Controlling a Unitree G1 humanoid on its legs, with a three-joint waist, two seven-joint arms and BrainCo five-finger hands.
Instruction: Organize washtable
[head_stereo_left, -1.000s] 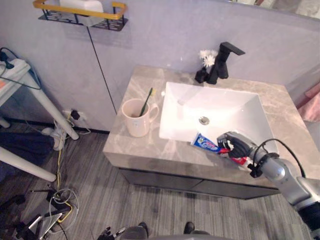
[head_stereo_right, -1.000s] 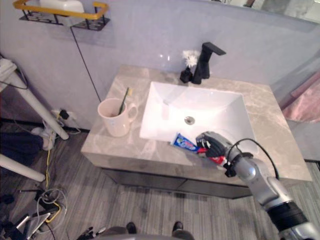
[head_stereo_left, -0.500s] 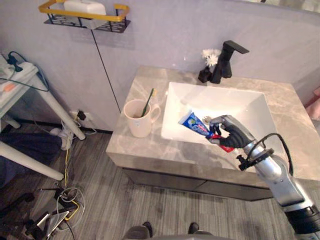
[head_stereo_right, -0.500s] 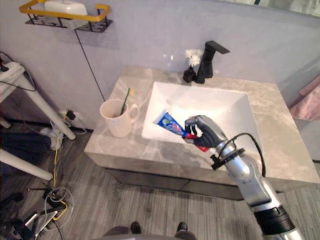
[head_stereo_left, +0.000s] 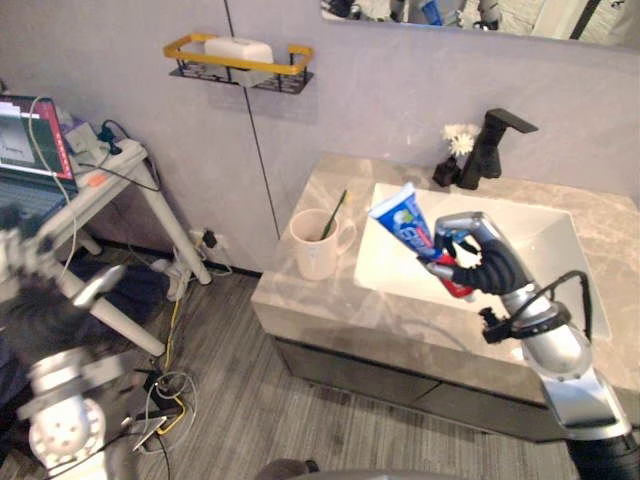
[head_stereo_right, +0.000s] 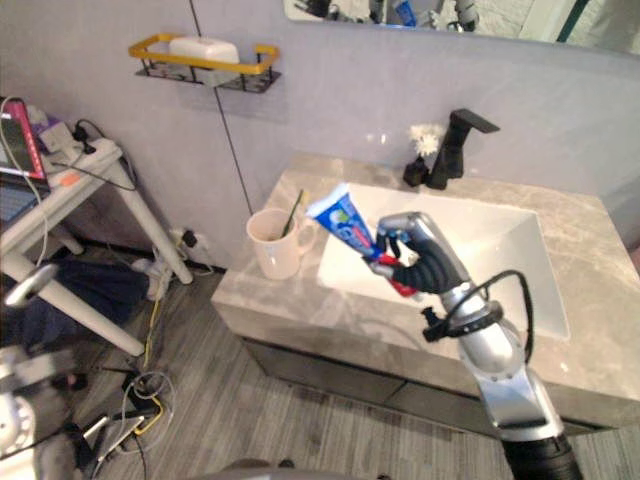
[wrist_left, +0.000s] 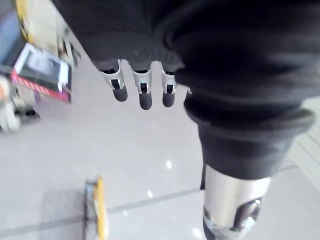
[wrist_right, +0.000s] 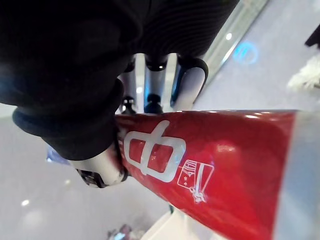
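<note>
My right hand (head_stereo_left: 485, 265) is shut on a blue and red toothpaste tube (head_stereo_left: 405, 222) and holds it in the air over the left part of the white sink (head_stereo_left: 530, 250), the blue end tilted up. Up close, the red part of the tube (wrist_right: 200, 160) lies under the curled fingers. To the left of the tube a cream mug (head_stereo_left: 316, 248) stands on the marble washtable (head_stereo_left: 330, 310) with a green toothbrush (head_stereo_left: 334, 212) leaning in it. My left hand (wrist_left: 145, 95) has straight fingers and holds nothing, away from the table.
A black faucet (head_stereo_left: 490, 148) and a small white flower (head_stereo_left: 459, 138) stand behind the sink. On the wall hangs a yellow-railed shelf (head_stereo_left: 240, 52) with a white soap box. A white folding table (head_stereo_left: 90, 170) with a laptop stands at the left.
The camera has moved and the whole picture has shifted. My right hand has lifted the toothpaste tube from the counter's front edge up over the sink, closer to the mug.
</note>
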